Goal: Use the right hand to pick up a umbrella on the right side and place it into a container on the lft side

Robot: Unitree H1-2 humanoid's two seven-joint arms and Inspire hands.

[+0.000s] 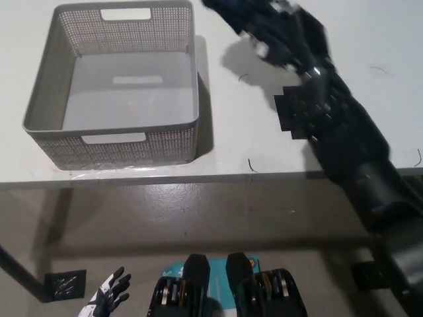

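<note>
The dark blue folded umbrella (246, 18) is off the table, blurred by motion, just right of the basket's far right corner. My black right hand (295, 41) is shut on it, with the arm stretching up from the bottom right. The grey mesh basket (132, 146) stands on the left of the white table (231, 148) with nothing inside it. My white left hand (106, 301) rests low at the bottom left, below the table edge, fingers apart.
Black square marks (291, 119) lie on the table where the umbrella lay, partly covered by my arm. The table's front edge runs across the picture just below the basket. A black plate (65, 285) sits on the floor at lower left.
</note>
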